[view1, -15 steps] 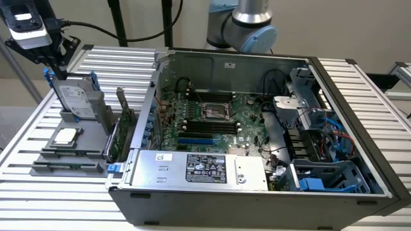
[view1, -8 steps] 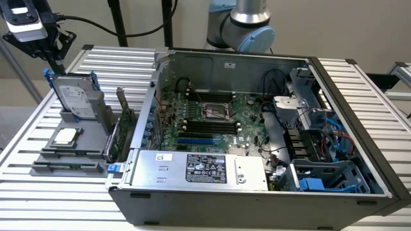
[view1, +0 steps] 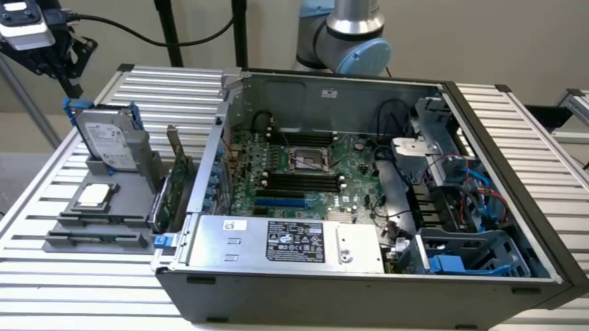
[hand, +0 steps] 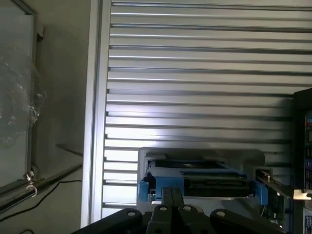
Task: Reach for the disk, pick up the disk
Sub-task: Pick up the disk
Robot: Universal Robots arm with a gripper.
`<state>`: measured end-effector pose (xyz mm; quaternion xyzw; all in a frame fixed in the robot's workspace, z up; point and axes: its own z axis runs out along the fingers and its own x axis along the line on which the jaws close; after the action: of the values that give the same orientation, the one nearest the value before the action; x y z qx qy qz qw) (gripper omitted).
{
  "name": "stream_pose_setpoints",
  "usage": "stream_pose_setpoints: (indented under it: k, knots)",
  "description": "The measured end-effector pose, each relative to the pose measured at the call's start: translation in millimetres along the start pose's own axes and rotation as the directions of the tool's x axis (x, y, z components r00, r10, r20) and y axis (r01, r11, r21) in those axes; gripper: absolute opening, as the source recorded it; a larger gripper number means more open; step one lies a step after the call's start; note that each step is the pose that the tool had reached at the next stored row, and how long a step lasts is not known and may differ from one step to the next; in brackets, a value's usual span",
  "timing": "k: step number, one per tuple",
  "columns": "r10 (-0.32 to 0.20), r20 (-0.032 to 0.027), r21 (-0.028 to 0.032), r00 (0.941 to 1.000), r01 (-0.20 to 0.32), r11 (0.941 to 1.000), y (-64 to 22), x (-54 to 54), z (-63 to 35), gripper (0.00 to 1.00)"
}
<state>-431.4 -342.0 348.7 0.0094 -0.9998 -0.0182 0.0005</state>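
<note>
slatted table (view1: pixel 520 145): closed fingers (view1: pixel 70 81) above disk (view1: pixel 109 141)

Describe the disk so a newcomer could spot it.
Find the open computer case; on the exterior view's left of it sits a grey rack. The disk stands upright there, silver with blue rails, unlike the small square chip lying flat.

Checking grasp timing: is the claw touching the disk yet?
Cannot tell. In the exterior view the claw ends just above the disk, at its blue rail, with no plain gap or contact. In the wrist view it merely overlaps the disk's edge.
</note>
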Motion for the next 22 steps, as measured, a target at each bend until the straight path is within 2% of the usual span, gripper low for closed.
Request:
stream_pose_setpoints:
  k: [13, 18, 22]
  knots:
    - [-0.004, 0.0, -0.0001, 1.0, 0.004, 1.0, 0.3, 0.1, 0.1, 0.11]
    - [-0.089, -0.0032, -0.0001, 0.9961, 0.089, 0.9961, 0.3, 0.1, 0.0, 0.11]
    - [-0.162, -0.0059, -0.0004, 0.9868, 0.162, 0.9869, 0.4, 0.1, 0.0, 0.11]
